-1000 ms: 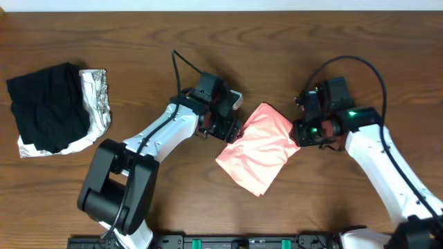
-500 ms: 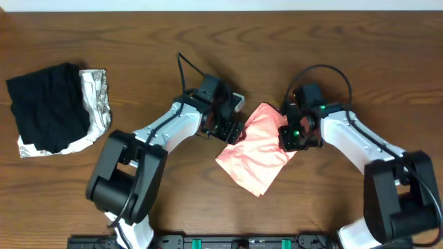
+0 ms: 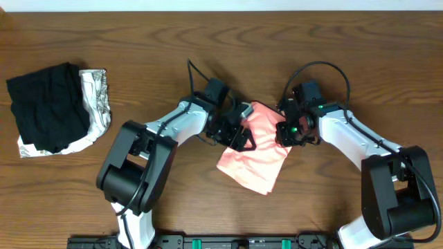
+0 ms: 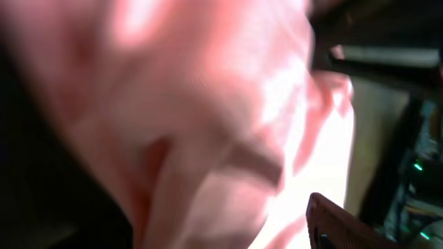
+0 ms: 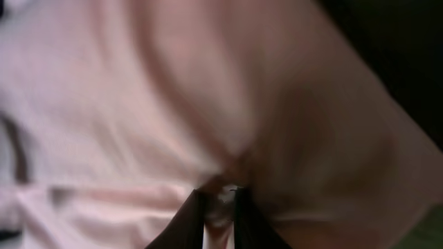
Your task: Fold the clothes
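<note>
Only in wrist view, right gripper [image 5: 220, 198] pinching T-shirt [image 3: 254, 158], left gripper [image 3: 242, 135] state unclear

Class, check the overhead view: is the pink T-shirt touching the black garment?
No, the pink T-shirt lies apart from the black garment, with brown table showing between them.

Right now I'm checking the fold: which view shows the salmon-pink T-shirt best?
Overhead: most of the folded salmon-pink T-shirt shows, edges included. The left wrist view shows only blurred pink folds; the right wrist view shows a close-up of pinched fabric.
</note>
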Motion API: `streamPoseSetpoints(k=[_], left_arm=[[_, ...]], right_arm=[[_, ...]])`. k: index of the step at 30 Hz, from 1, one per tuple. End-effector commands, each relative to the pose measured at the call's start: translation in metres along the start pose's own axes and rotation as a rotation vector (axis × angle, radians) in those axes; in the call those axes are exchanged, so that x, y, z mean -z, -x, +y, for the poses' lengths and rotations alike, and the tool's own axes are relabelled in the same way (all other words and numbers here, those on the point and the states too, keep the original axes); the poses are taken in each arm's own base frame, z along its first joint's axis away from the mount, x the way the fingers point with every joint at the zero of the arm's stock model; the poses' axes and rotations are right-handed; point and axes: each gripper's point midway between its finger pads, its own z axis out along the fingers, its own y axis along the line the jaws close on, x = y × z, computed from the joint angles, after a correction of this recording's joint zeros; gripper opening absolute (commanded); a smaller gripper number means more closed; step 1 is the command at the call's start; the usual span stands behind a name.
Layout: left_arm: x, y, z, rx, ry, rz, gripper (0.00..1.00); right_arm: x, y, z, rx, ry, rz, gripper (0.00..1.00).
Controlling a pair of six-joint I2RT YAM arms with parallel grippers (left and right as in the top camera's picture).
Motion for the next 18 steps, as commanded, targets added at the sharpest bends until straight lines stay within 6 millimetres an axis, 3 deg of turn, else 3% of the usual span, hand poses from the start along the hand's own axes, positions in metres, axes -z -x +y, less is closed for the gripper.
streamPoseSetpoints(k=[1,3,7,9,14,18], left_arm=[[-0.0186,-0.0270,0.0006,0.046,-0.030,0.095,0.73],[-0.0198,-0.0307,-0.0013,0.051,-0.031,0.110,0.64],[-0.0199,-0.0311,-0.0015,0.052,-0.030,0.112,0.37],[-0.0199,-0.0311,-0.0014,0.052,-0.030,0.112,0.33],[-0.0198,-0.0304,-0.0004,0.050,-0.026,0.109,0.11],[-0.0194,-0.0291,-0.0002,0.047,-0.024,0.104,0.06]], right_arm=[[-0.0112,-0.0037,-0.0069,0.019,-0.035,0.019,0.15],[-0.0112,-0.0031,-0.0069,0.019,-0.035,0.016,0.15],[-0.0112,-0.0035,-0.0069,0.019,-0.035,0.018,0.15],[-0.0112,-0.0039,-0.0070,0.018,-0.035,0.020,0.15],[-0.0111,-0.0050,-0.0071,0.017,-0.035,0.024,0.15],[-0.0111,-0.0050,-0.0071,0.018,-0.036,0.024,0.15]])
